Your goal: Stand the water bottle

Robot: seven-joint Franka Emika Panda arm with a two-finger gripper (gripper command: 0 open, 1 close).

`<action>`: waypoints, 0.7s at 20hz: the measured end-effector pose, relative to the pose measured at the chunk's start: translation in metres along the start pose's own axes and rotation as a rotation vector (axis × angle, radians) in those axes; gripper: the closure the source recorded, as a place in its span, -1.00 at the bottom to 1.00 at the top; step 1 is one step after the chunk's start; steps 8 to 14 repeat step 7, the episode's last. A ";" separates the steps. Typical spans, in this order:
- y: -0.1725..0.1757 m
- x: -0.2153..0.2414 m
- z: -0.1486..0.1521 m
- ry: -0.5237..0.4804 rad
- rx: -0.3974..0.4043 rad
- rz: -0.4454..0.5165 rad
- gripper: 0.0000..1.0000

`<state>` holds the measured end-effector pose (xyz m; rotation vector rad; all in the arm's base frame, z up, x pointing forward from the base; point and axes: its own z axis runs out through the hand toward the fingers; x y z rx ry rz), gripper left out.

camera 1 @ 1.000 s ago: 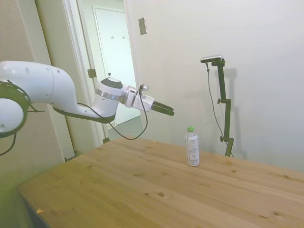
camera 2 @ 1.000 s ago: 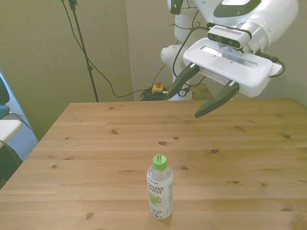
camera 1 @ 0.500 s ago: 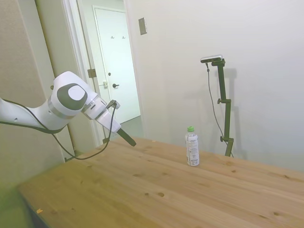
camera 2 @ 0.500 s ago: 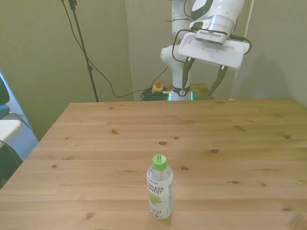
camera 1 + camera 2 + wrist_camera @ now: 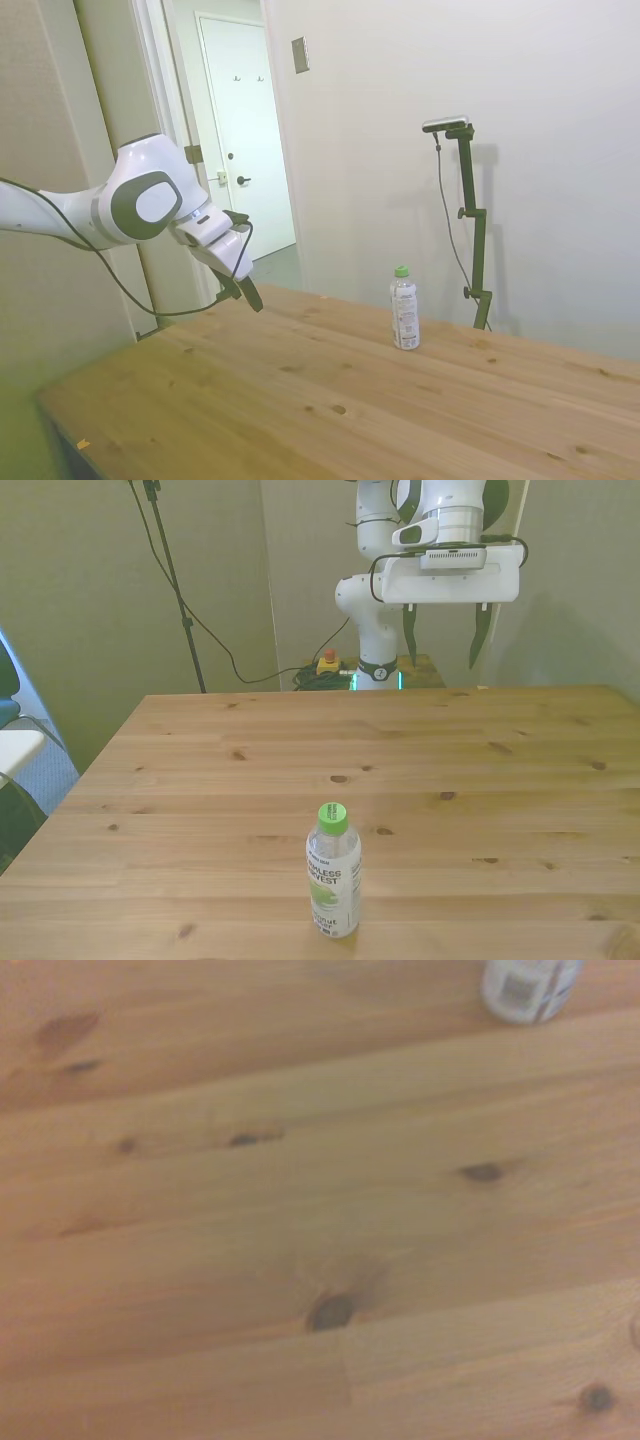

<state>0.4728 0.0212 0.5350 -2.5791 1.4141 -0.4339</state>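
The water bottle (image 5: 405, 311) stands upright on the wooden table (image 5: 300, 400), green cap up, white label facing the front view (image 5: 333, 872). Its base shows blurred at the edge of the wrist view (image 5: 527, 987). My gripper (image 5: 445, 645) hangs open above the table's far edge, fingers pointing down, with nothing between them. In the side view the gripper (image 5: 248, 291) is far left of the bottle, well apart from it.
A doorway with a white door (image 5: 240, 150) lies behind the arm in the side view. Cables and a small red-and-yellow button box (image 5: 327, 663) sit on a wooden stand beyond the table's far edge.
The arm has drawn back from over the table to its far edge, and the open gripper has swung from pointing forward to pointing down at a slant. The bottle has not moved.
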 end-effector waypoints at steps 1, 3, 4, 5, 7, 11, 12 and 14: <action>0.005 0.001 0.000 -0.053 -0.006 -0.012 -1.00; 0.016 0.001 0.001 -0.129 -0.036 -0.020 -1.00; 0.021 -0.001 0.000 -0.152 -0.055 -0.018 -1.00; 0.025 -0.004 -0.001 -0.166 -0.074 -0.018 -1.00; 0.035 -0.015 -0.002 -0.175 -0.100 -0.026 -1.00; 0.035 -0.015 -0.002 -0.175 -0.100 -0.026 -1.00; 0.035 -0.015 -0.002 -0.175 -0.100 -0.026 -1.00; 0.035 -0.015 -0.002 -0.175 -0.100 -0.026 -1.00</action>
